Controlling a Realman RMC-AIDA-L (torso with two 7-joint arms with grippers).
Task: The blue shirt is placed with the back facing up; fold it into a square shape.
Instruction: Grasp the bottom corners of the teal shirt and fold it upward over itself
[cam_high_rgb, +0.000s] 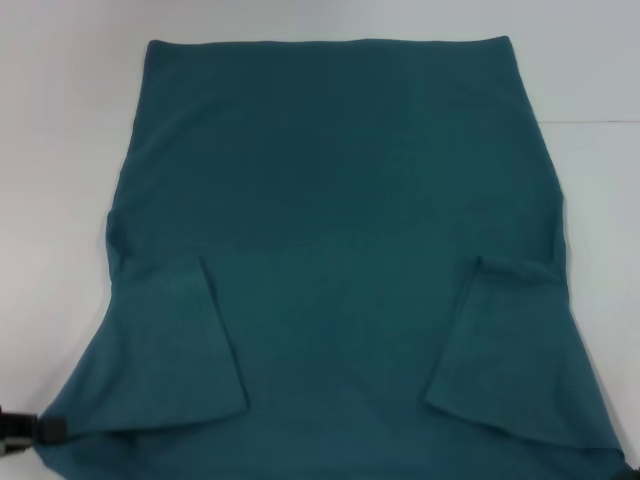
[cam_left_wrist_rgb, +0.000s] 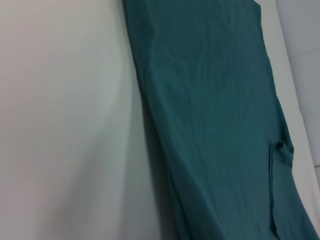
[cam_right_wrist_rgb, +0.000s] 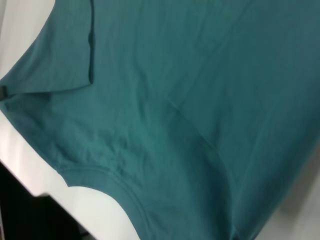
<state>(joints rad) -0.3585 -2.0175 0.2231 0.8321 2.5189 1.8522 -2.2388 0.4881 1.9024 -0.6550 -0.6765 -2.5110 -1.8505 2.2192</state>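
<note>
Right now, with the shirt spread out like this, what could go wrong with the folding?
The blue shirt stops short of the table's near edge, collar hanging close to it in the right wrist view, so a tug might drag it off. Both sleeves are folded inward and could flop open when lifted. The left end effector sits at the near left corner and may pinch only one layer.

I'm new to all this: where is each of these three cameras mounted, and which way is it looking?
Head view: from the robot's head, looking forward and down at the blue shirt spread on the white table; the left gripper peeks in at the near left corner.
Left wrist view: on the left arm, looking along the shirt's side edge; no gripper shows.
Right wrist view: on the right arm, close over the collar and a folded-in sleeve; the left gripper's tip just shows at the left edge.
Shared: the shirt, and the table under it.
</note>
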